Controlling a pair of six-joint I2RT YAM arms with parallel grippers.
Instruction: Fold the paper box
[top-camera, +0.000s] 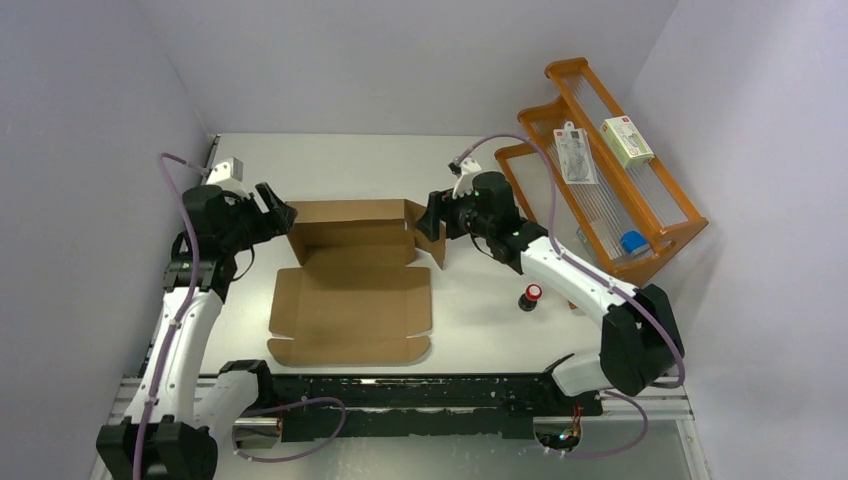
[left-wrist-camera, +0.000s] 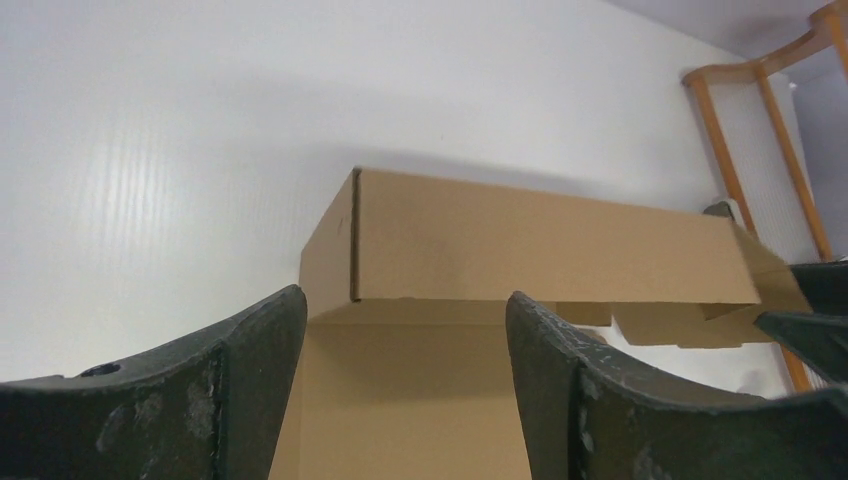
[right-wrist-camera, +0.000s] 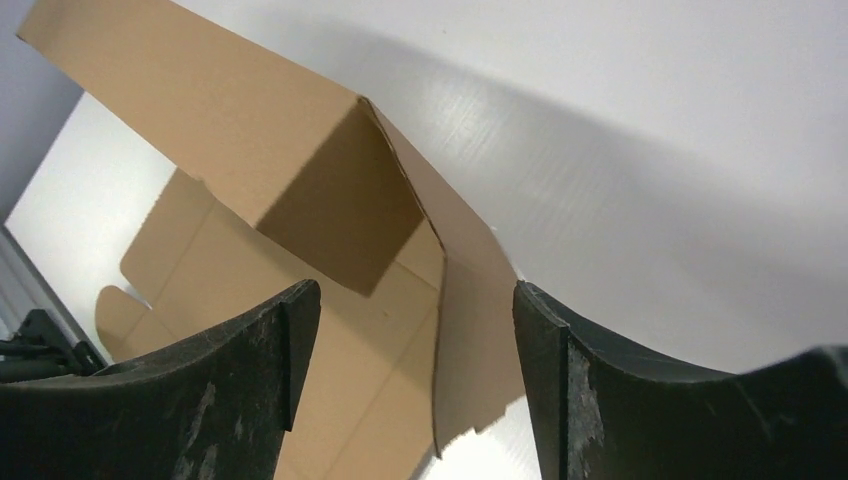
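Brown cardboard, one paper box (top-camera: 350, 300), lies mid-bench (top-camera: 470, 330): back wall raised, front panel flat toward the arms. Two tools flank the raised end, the left tool (top-camera: 281, 212) at its left corner and the right tool (top-camera: 430, 218) by the standing right flap. Both are spread wide and grip nothing; whether either brushes the cardboard is hard to make out. One red-capped item (top-camera: 531, 296) and one wooden rack (top-camera: 600, 190) stand to the right. Both wrist views cut the box off.

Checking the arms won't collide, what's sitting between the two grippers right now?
Only the paper box: its raised far end fills the stretch between the left gripper and the right gripper, as the top view shows.
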